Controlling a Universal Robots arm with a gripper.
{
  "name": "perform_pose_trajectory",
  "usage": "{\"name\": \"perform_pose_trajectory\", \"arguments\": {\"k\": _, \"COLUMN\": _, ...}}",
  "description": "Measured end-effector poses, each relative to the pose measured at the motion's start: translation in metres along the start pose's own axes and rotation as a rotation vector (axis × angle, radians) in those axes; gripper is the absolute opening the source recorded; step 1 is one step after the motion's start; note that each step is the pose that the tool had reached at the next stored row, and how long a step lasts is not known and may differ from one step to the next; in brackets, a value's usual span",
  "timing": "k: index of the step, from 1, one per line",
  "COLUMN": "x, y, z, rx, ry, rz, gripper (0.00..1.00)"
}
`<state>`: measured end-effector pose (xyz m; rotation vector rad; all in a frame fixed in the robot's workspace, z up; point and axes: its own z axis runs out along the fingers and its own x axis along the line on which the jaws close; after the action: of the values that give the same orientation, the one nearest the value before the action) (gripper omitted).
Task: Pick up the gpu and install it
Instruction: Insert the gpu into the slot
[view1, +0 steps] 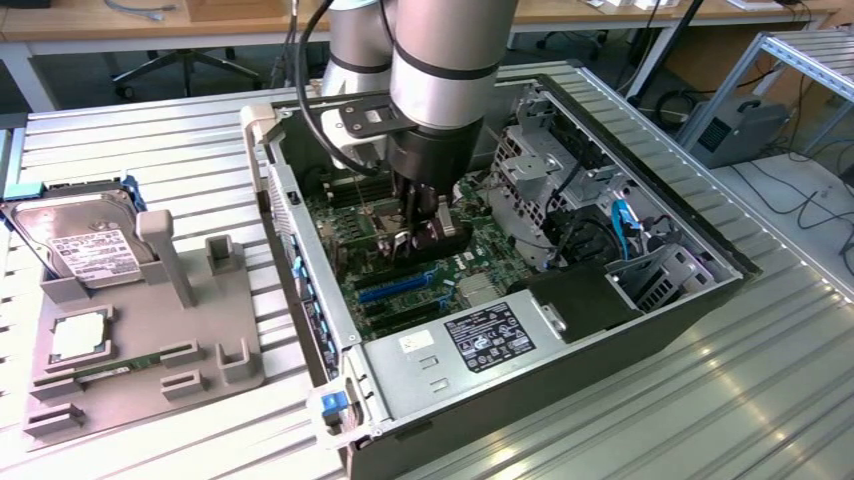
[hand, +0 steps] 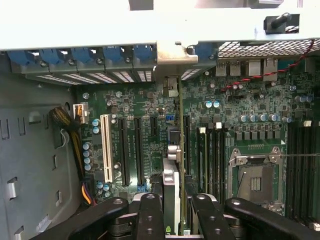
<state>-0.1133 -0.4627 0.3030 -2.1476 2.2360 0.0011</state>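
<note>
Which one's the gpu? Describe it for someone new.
Look inside the open PC case, over the green motherboard. The gpu is the thin card standing on edge between the gripper jaws, with a silver bracket end, unlike the flat slots beside it.

Silver-grey tubular arm (view1: 434, 60) — black cable, black bracket — ending in a seemingly all-black claw (view1: 430, 235).

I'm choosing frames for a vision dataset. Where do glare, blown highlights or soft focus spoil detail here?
Exterior view: window light glares off the ribbed metal table toward that view's right; the arm casts shade into the computer case. Wrist view: the case's rear rim is blown out white; the gripper, closed on the gpu, looks soft up close.
</note>
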Motion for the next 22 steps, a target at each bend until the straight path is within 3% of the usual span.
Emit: {"name": "perform_pose_trajectory", "arguments": {"k": 22, "x": 0.000, "y": 0.0025, "z": 0.0110, "rx": 0.0000, "ry": 0.0010, "rz": 0.000, "gripper": 0.27}}
